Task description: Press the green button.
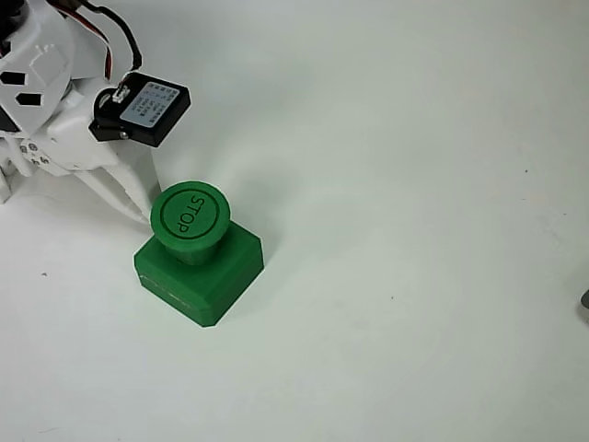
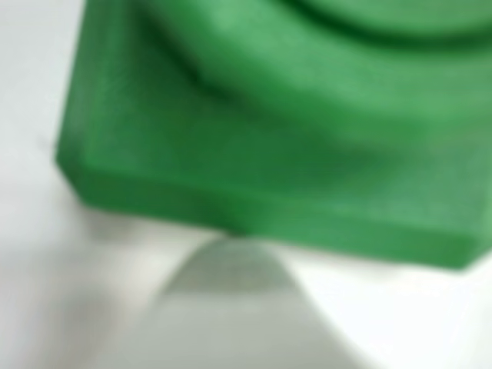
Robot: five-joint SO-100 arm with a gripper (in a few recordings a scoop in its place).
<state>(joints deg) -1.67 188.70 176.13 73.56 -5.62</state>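
The green button [image 1: 190, 214] stands left of centre in the overhead view, a round cap marked "STOP" on a short stem above its square bevelled base [image 1: 230, 272]. My white gripper [image 1: 144, 216] reaches in from the upper left. Its fingers come together in one point at the cap's left rim, beside the cap and not over it, with nothing held. In the wrist view the button's base [image 2: 254, 177] is a close green blur, and the gripper's pale tip [image 2: 231, 269] lies just in front of its near edge.
The button sits on a plain white table [image 1: 414, 184]. The arm's white body and black servo [image 1: 147, 109] take up the top left corner. A small dark object [image 1: 585, 300] shows at the right edge.
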